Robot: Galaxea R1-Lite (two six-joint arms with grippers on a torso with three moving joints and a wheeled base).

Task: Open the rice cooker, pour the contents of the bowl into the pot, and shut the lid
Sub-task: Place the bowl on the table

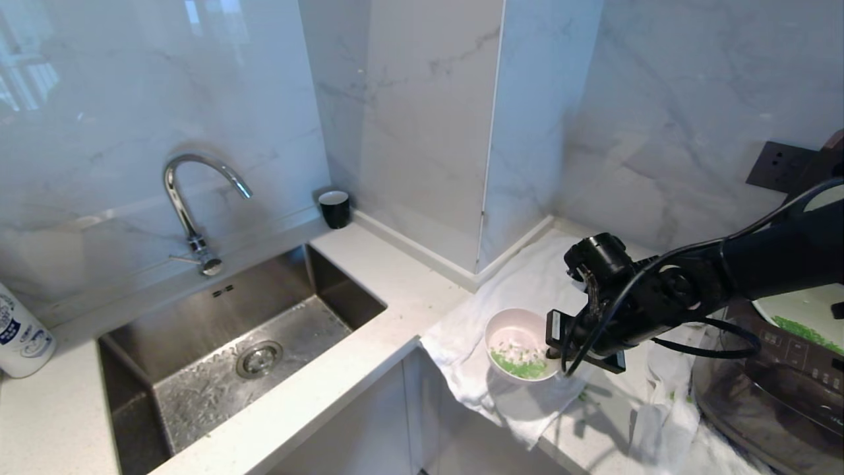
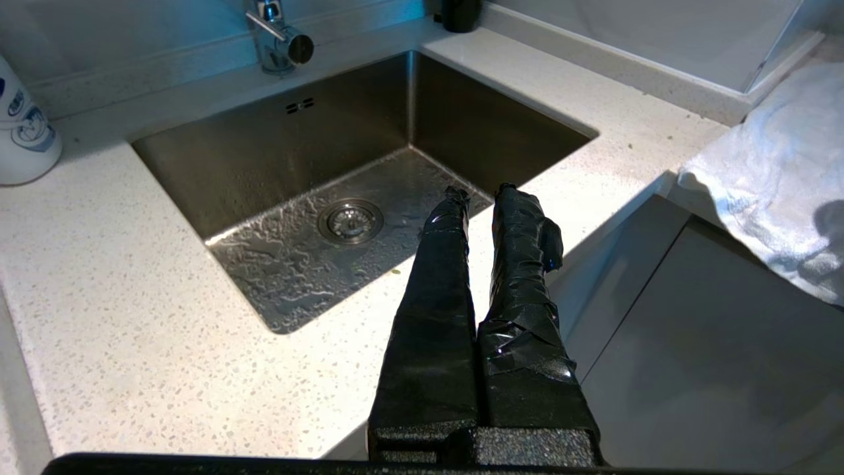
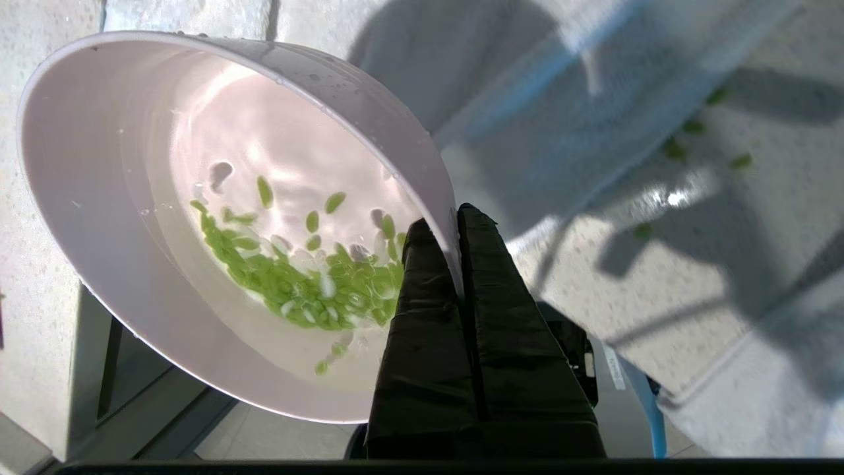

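My right gripper [image 1: 566, 344] [image 3: 450, 221] is shut on the rim of a pale pink bowl [image 1: 521, 344] [image 3: 217, 218], one finger inside and one outside. The bowl hangs tilted just above a white towel [image 1: 527, 284]. It holds green and white grains [image 3: 297, 277] in a little water. At the right edge stands the dark rice cooker [image 1: 771, 382]. Its white pot [image 1: 794, 305] is uncovered and has green grains in it. The raised lid [image 1: 836, 146] barely shows. My left gripper [image 2: 481, 192] is shut and empty, parked over the counter's front edge by the sink.
A steel sink [image 1: 237, 343] with a curved tap [image 1: 191, 198] lies to the left. A black cup [image 1: 335, 208] stands in the corner and a white bottle [image 1: 20, 336] at far left. A few green grains [image 3: 686, 142] lie spilled on the counter. A wall socket [image 1: 778, 165] sits behind the arm.
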